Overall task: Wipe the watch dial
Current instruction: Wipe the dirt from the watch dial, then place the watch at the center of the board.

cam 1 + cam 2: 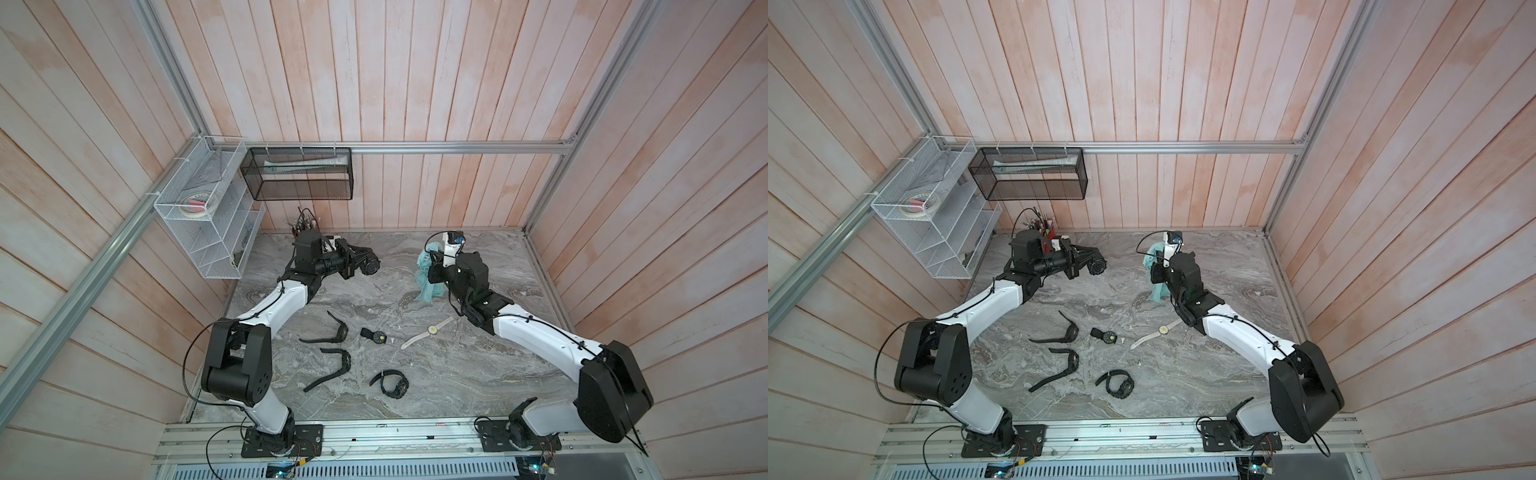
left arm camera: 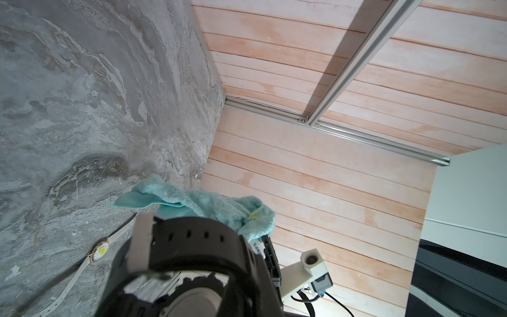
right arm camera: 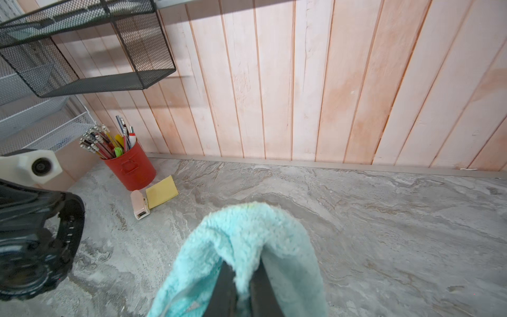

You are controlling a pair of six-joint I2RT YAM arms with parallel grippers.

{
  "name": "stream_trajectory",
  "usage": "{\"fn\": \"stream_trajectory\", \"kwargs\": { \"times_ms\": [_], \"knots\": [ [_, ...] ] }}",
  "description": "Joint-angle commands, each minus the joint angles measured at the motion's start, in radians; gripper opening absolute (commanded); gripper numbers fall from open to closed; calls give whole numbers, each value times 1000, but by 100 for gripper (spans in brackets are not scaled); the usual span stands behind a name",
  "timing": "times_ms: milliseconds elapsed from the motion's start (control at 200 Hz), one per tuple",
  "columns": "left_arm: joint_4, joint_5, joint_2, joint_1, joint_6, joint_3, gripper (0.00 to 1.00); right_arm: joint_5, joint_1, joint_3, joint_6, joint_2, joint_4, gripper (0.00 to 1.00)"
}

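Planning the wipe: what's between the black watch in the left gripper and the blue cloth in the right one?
Nothing: both top views show only bare marble tabletop between the black watch and the cloth.

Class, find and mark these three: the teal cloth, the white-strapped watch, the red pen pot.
teal cloth [image 3: 247,233]: right wrist view, on its fluffy top fold.
white-strapped watch [image 1: 432,329]: in a top view, on its dial.
red pen pot [image 3: 131,170]: right wrist view, on its front wall.

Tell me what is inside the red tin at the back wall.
In the right wrist view the red tin holds a bundle of pens and pencils leaning out above its rim. Its wall hides their lower ends and the bottom.
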Motion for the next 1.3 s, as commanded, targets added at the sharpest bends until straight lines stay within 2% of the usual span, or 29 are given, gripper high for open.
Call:
{"fn": "stream_trajectory", "kwargs": {
  "times_ms": [0,90,320,560,1050,1140,1295],
  "knots": [
    [-268,-29,49,5,188,133,0,-7,-16,-12,-21,-10,5,0],
    [-520,-127,131,6,341,268,0,-20,-21,-14,-27,-7,6,0],
    [-747,-274,325,-2,490,466,0,-64,-33,-30,-21,-11,11,0],
    [-844,-353,448,-1,488,533,0,-103,-58,-69,-5,-17,32,0],
    [-913,-398,600,16,460,613,0,-153,-88,-86,29,-3,43,0],
    [-919,-393,615,18,462,616,5,-154,-87,-87,37,-6,36,0],
    [-909,-406,598,18,475,617,39,-152,-87,-88,48,-24,20,0]
  ]
}}
